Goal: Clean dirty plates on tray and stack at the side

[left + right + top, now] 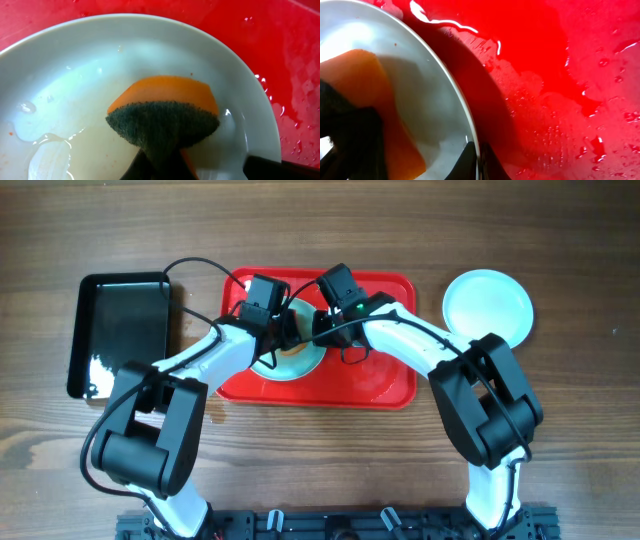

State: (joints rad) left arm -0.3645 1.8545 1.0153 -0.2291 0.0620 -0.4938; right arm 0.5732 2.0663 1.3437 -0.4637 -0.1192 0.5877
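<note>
A pale mint plate point(297, 363) lies on the red tray point(380, 385), mostly under both wrists. My left gripper point(285, 330) is shut on an orange sponge with a dark green scrub face point(165, 117), pressed into the wet plate point(75, 90). My right gripper point(318, 332) is shut on the plate's rim point(476, 150), one finger inside, one outside; the sponge point(375, 100) and the wet tray point(560, 75) show there too. Another plate point(488, 306) lies on the table right of the tray. No other plate shows.
A glossy black tray point(120, 335) lies at the left of the red one. Water drops and a puddle cover the red tray point(300, 75). Cables run over the tray's left edge. The table is brown wood point(330, 470).
</note>
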